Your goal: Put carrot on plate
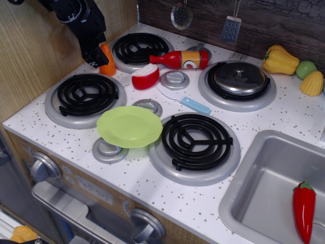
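Though glossy — carrot (107,60), conical, stubby.

I can read no words or numbers anywhere. The red bottle (181,59) carries a yellow label with a small picture, too blurred to make out. The oven's front panel (93,193) bears faint raised markings I cannot decipher either.

One view — high, off the front-right of the toy stove.
It looks down and back across the counter (152,185) toward the dark rear wall (284,20), fairly near — sink (274,183) cut off right, oven front cropped below.
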`<state>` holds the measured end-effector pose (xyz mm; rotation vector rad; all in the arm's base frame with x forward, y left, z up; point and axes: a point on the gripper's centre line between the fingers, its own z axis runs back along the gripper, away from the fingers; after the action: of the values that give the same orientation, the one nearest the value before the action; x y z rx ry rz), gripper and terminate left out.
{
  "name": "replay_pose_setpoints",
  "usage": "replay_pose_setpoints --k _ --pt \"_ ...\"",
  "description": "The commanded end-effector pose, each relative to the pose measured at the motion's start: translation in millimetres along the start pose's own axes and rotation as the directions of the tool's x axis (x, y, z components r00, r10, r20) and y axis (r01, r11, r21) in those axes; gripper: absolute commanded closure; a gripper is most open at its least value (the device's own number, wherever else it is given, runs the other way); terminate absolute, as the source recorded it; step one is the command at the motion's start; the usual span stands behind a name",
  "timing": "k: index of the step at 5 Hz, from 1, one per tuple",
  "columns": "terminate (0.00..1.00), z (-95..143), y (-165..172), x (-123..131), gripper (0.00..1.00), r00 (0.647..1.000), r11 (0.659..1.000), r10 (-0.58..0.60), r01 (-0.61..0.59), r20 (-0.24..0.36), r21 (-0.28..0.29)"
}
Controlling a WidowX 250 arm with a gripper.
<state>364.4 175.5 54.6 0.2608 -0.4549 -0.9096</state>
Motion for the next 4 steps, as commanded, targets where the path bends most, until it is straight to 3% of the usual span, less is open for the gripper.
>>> replay_pose_setpoints --k 1,3,4 --pt "0.00 1.1 16.7 -4.7 0.00 0.991 0.990 -0.136 0.135 -0.006 -0.036" --pt "0.00 -8.7 11.2 -4.7 0.00 0.975 0.974 -0.223 0.223 0.000 -0.051" --pt "0.00 -14.7 2.3 -1.3 0.00 0.981 0.980 -0.191 0.193 0.038 -0.040"
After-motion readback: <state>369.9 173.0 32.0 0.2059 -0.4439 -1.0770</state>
